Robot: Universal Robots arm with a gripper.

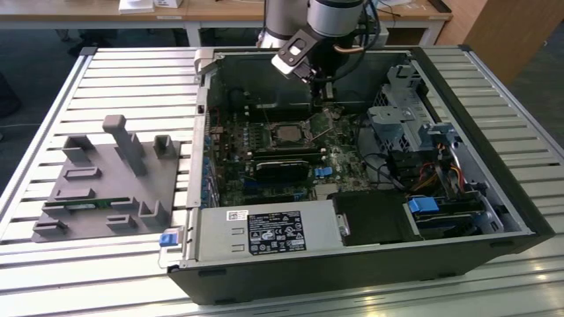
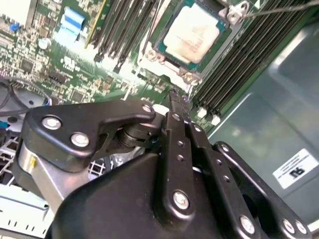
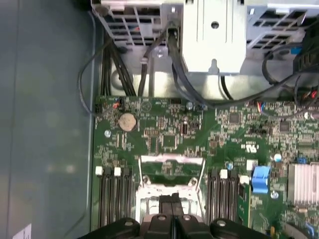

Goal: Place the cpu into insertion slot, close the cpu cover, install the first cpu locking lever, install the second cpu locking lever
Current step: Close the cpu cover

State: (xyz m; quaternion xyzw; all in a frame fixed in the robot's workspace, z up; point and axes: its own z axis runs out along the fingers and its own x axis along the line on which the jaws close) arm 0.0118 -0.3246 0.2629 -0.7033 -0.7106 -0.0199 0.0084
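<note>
Gripper (image 2: 174, 95) with fingers (image 2: 175, 117) pressed together, inside computer case (image 1: 493, 198).
The cpu (image 2: 192, 32) lies flat in the insertion slot (image 2: 172, 62) on the motherboard (image 2: 65, 64), between memory slots (image 2: 124, 25); the fingertips are just beside the slot's edge.

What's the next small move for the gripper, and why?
Probably ease the gripper to the far side of the open cpu cover and swing it closed: the cpu sits in the insertion slot, the cpu cover still stands open, a thin lever sticks out free, and the shut gripper hangs beside the socket.
</note>
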